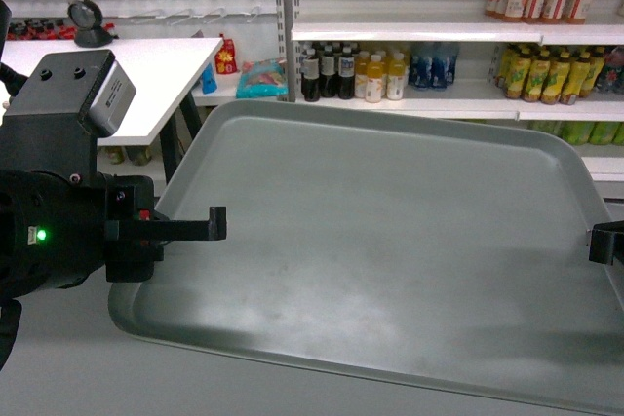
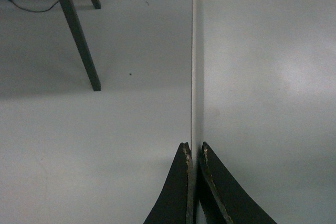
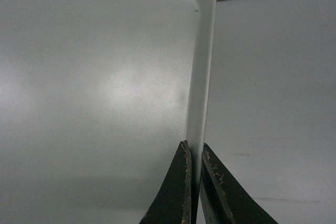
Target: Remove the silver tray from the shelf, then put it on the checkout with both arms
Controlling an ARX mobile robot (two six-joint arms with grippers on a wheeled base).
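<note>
The silver tray (image 1: pixel 390 241) is a large grey-green rectangle with a low rim, held level in the air over the grey floor. My left gripper (image 1: pixel 200 229) is shut on its left rim, and the left wrist view shows the fingers pinching that rim (image 2: pixel 193 149). At the right edge of the head view, my right gripper (image 1: pixel 604 241) is shut on the right rim; the right wrist view shows the pinch (image 3: pixel 193 149) below the tray's rounded corner. The checkout (image 1: pixel 156 75), a white countertop with a round black scanner (image 1: pixel 91 21), stands at the upper left, beyond the tray.
White shelf boards (image 1: pixel 439 104) stocked with bottles run along the back and right. Snack packs hang above the checkout. The counter's dark legs (image 2: pixel 73 30) stand on the grey floor left of the tray. My bulky left arm (image 1: pixel 58 211) fills the left side.
</note>
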